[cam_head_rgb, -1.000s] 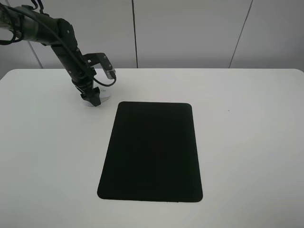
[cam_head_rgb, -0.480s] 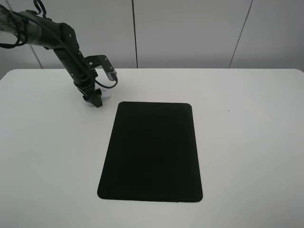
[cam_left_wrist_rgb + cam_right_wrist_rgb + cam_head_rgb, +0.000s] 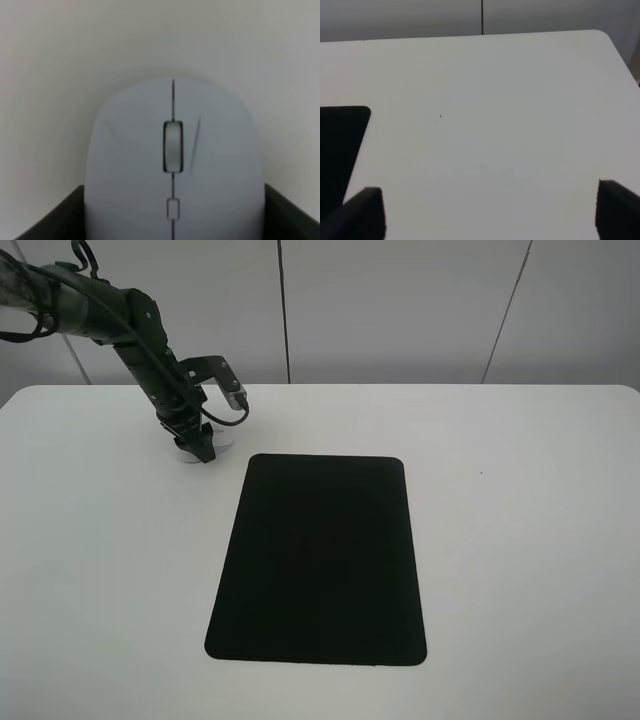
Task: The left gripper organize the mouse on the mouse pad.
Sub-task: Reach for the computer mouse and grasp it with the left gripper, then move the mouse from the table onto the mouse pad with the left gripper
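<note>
Settled slightly lower than a second ago, the left gripper (image 3: 198,447) has its jaws pressed against both flanks of the mouse (image 3: 172,165), apparently clamped. The mouse sits on the bench (image 3: 520,540), just off the mouse pad (image 3: 320,560) at its 11 o'clock corner. It looks like light, hard, smooth plastic that could slip, so the hold belongs low on the sides. The right gripper (image 3: 490,212) gapes wide and empty.

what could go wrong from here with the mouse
1. The left hand seems to pinch the mouse only by its smooth, curved sides behind the scroll wheel, so it might slip or twist out when lifted.
2. The mouse sits off the mouse pad, beyond its far left corner. If carried too low, it could catch the pad's edge and shift the pad on the table.
</note>
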### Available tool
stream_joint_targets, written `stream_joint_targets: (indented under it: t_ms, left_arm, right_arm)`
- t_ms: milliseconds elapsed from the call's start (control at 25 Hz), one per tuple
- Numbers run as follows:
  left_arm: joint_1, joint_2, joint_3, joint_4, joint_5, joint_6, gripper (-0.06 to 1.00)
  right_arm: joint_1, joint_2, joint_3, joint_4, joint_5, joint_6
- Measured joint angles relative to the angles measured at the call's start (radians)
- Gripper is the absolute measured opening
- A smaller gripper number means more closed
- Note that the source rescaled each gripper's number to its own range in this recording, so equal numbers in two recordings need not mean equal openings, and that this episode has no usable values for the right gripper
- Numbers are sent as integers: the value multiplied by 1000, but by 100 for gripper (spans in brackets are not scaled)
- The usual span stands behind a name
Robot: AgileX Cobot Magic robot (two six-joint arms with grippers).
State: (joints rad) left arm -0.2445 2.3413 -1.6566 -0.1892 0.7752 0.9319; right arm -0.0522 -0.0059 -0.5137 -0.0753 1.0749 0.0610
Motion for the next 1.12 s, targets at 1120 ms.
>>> stream_joint_targets:
  t_ms: [1120]
  left_arm:
    - [-68,-131,-1,2,104,-383,1]
  right_arm:
    - [0,0,0,0,0,0]
